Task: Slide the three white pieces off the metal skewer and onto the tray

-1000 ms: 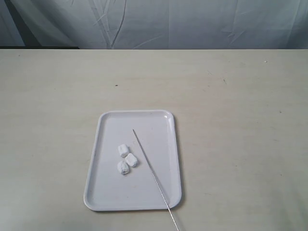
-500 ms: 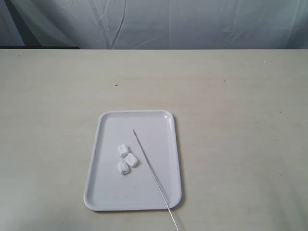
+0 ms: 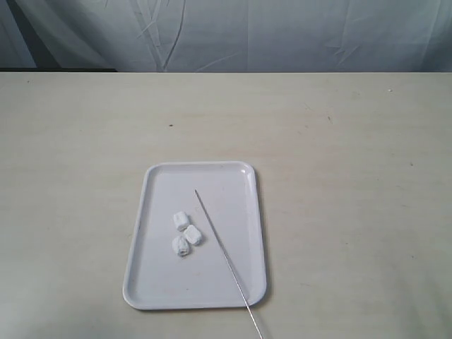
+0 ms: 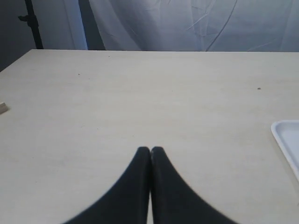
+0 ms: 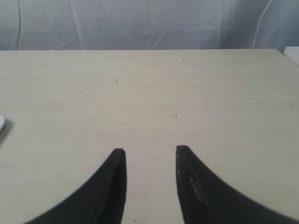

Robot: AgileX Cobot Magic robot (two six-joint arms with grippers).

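The white tray (image 3: 161, 282) lies on the table in the exterior view. Three white pieces (image 3: 186, 234) sit loose in a cluster on its left half. The thin metal skewer (image 3: 227, 260) lies bare and slanted across the tray, its lower end past the tray's near rim. Neither arm shows in the exterior view. In the left wrist view my left gripper (image 4: 150, 149) is shut with nothing in it over bare table, and a corner of the tray (image 4: 287, 140) shows at the frame edge. My right gripper (image 5: 150, 151) stands open over bare table, holding nothing.
A pale wooden table (image 3: 353, 176) carries everything, with a grey cloth backdrop (image 3: 282, 35) behind it. A small light block (image 4: 3, 108) lies near the table edge in the left wrist view. A sliver of a white object (image 5: 1, 123) shows at the edge of the right wrist view.
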